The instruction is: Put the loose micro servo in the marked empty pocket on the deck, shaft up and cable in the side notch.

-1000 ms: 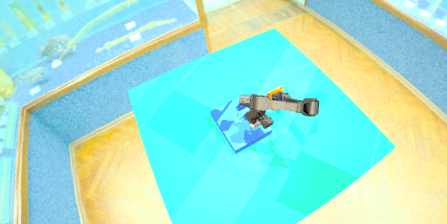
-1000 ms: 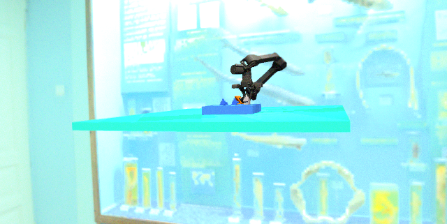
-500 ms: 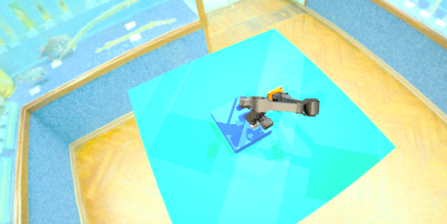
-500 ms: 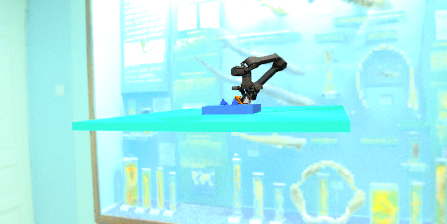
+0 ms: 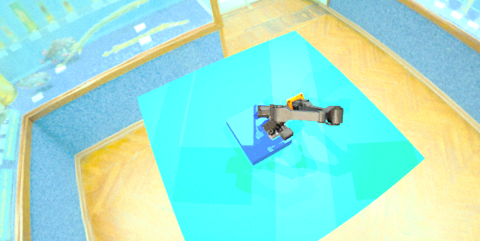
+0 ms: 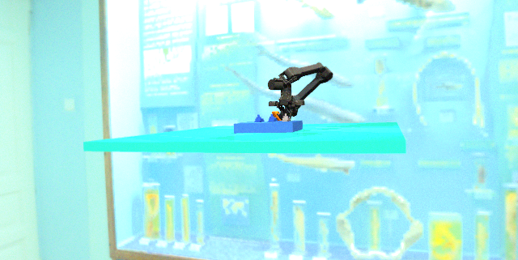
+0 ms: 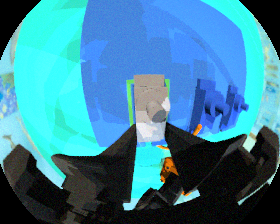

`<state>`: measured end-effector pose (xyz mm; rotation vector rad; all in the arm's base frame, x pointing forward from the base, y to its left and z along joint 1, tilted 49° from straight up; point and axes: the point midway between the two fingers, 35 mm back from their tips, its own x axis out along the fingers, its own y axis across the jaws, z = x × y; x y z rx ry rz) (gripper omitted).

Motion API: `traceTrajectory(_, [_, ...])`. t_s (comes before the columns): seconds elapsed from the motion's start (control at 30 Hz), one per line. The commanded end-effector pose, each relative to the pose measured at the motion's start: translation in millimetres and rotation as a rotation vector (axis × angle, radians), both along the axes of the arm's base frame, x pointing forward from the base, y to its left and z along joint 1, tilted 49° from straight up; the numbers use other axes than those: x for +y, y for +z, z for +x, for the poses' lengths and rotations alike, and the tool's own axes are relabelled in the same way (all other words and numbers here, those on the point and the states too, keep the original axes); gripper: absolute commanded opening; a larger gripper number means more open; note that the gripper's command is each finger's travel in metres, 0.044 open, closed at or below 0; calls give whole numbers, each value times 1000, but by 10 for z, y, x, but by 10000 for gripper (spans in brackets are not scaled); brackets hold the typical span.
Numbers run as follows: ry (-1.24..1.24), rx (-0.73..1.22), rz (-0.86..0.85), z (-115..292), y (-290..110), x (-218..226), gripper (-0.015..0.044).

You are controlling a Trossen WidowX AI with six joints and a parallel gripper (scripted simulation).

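My gripper (image 5: 274, 131) (image 6: 286, 115) (image 7: 149, 125) is shut on the grey micro servo (image 7: 149, 102) (image 6: 286, 118) and holds it upright, low over the blue deck (image 5: 259, 152) (image 6: 255, 128) (image 7: 118, 36). In the wrist view the green outline of the marked pocket (image 7: 130, 99) runs along the servo's left and right sides. I cannot tell whether the servo's ears touch the deck. The orange plate by the arm's base shows to the right of the fingers. The arm hides the pocket in the top view.
Two blue servos (image 7: 217, 106) (image 6: 259, 119) stand mounted on the deck to the right of the pocket. The deck lies on a cyan table (image 5: 187, 121) (image 6: 182, 145). An orange plate (image 5: 295, 99) sits by the arm's base.
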<state>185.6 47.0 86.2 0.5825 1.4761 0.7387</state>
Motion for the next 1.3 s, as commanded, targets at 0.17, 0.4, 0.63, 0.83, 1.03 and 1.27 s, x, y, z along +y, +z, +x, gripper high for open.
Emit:
traceTrajectory(0.17, [-3,0,1,5,37,-47,187])
traceTrajectory(0.4, [-3,1,1,12,233,-261,187])
traceTrajectory(0.63, [-12,-1,1,108,256,-265,266])
traceTrajectory(0.83, [-35,-14,-12,578,475,-447,424])
traceTrajectory(1.03, [-60,-29,-24,1058,679,-620,440])
traceTrajectory(1.27, [-63,-31,-25,1109,700,-638,440])
